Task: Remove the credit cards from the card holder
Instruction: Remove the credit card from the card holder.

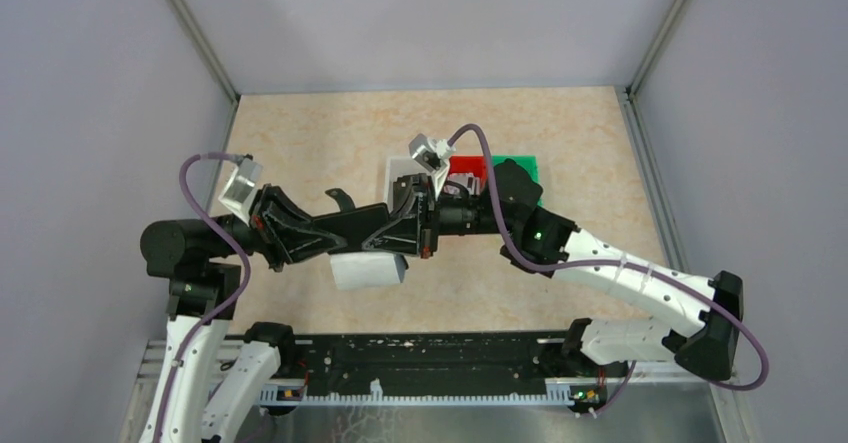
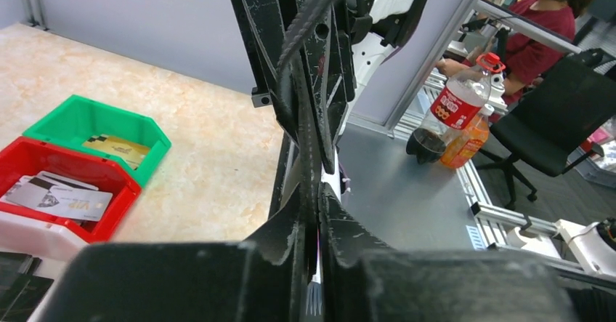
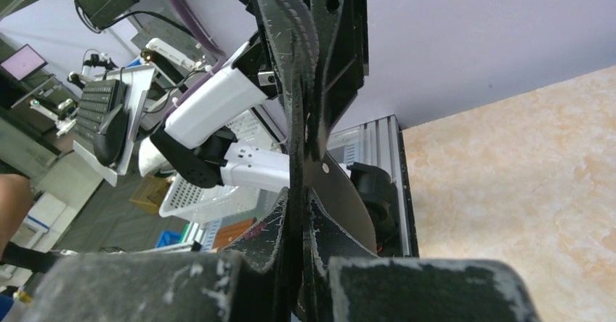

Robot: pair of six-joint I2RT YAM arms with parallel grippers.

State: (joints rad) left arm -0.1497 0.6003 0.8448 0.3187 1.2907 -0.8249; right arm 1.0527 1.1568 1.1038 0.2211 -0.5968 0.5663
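We see the thin black stitched card holder [image 3: 293,75] held off the table. It is edge-on to both wrist cameras, and in the top view its long axis runs left to right between the two arms. The right gripper [image 3: 299,209] has its fingers pressed tight on one end, and a loose black flap splays out beside them. The left gripper [image 2: 317,206] faces it, with its fingers almost together and pinching the other end.

Below, on the beige marbled table [image 2: 211,169], grey-white credit cards [image 2: 62,198] lie in a red plastic bin [image 2: 116,191]. A gold credit card [image 2: 116,147] lies in the green plastic bin [image 2: 54,122] just beside it.
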